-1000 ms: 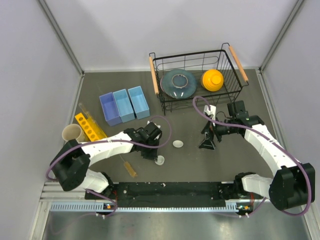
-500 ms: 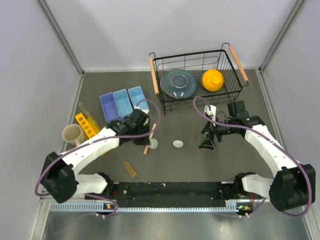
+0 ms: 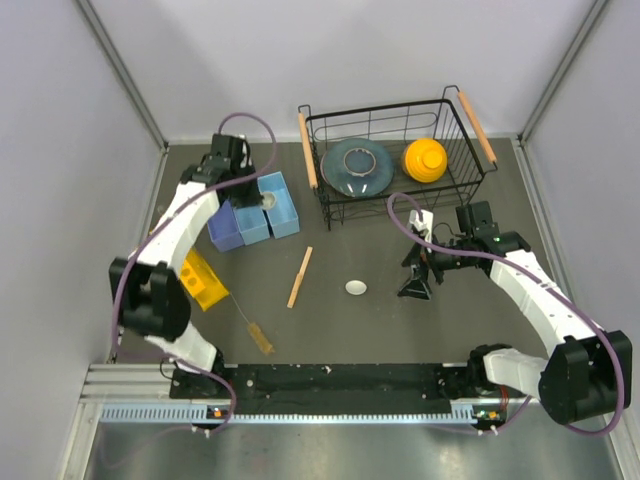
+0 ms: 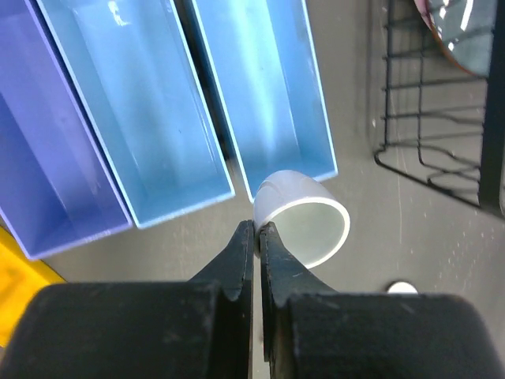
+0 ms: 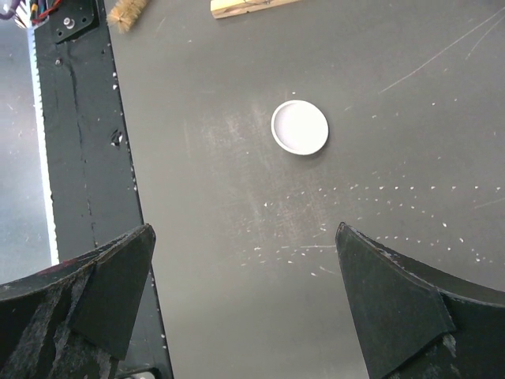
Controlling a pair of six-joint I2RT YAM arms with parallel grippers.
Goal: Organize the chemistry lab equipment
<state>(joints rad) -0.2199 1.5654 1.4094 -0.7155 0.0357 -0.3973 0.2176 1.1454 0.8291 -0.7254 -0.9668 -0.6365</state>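
Robot lab test cell: white enclosure walls (image 3: 330, 60), dark grey tabletop (image 3: 400, 330), aluminium rail (image 3: 300, 412).

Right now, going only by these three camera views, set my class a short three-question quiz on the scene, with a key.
1. True or false: the right gripper is open and holds nothing.
2. What does the left gripper pinch by the rim? A) a funnel B) a small white dish C) a pipette
3. Fill in: seen from above, the second white dish lies between the wooden stick and the ____ gripper.
Key: 1 true; 2 B; 3 right.
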